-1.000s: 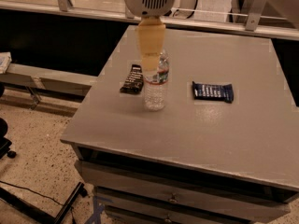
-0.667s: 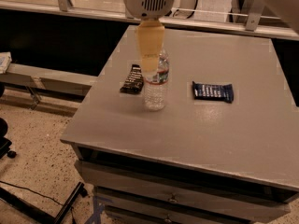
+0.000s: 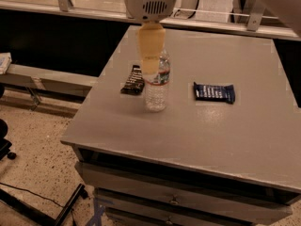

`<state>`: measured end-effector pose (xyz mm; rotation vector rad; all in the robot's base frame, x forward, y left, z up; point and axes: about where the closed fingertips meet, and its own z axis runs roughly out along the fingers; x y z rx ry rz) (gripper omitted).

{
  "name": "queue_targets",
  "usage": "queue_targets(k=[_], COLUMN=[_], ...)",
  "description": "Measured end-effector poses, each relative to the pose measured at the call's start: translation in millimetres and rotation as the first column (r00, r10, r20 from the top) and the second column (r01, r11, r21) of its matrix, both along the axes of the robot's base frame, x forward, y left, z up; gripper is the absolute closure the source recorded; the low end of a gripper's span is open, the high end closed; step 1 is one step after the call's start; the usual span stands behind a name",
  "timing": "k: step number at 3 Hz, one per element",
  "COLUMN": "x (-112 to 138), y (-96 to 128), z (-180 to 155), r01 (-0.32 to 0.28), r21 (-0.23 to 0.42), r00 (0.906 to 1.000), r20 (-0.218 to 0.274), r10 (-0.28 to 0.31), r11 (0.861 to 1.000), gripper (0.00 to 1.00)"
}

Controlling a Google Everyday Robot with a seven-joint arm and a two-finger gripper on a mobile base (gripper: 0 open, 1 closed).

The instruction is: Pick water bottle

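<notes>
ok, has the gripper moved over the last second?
No. The gripper hangs at the top of the water bottle, in the same spot relative to the black wrapper as before.

Table: grey square-topped metal table (image 3: 197,145), front edge nearest the camera.
Drawers: grey metal drawers (image 3: 136,182) stacked under the front edge.
Floor: speckled beige stone floor (image 3: 33,145) off the left edge; thin black cable (image 3: 28,192) lies on it.
Back: dark panel (image 3: 61,36) under a pale ledge (image 3: 75,9).
Light: dim, warm.
Gripper: pale yellowish gripper (image 3: 151,67) above the far left part.
</notes>
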<state>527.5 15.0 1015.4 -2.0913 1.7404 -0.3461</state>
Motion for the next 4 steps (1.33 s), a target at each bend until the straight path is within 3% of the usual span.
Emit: queue_targets(k=[1, 4], x=[0.0, 42.3], y=[0.1, 7.8], z=[0.0, -62.5], r01=[0.0, -0.036], r21=[0.0, 0.033], r00=[1.0, 0.9893], r20=[0.0, -0.14], r10=[0.0, 0.04], r11=[1.0, 0.999], gripper=[0.0, 0.0])
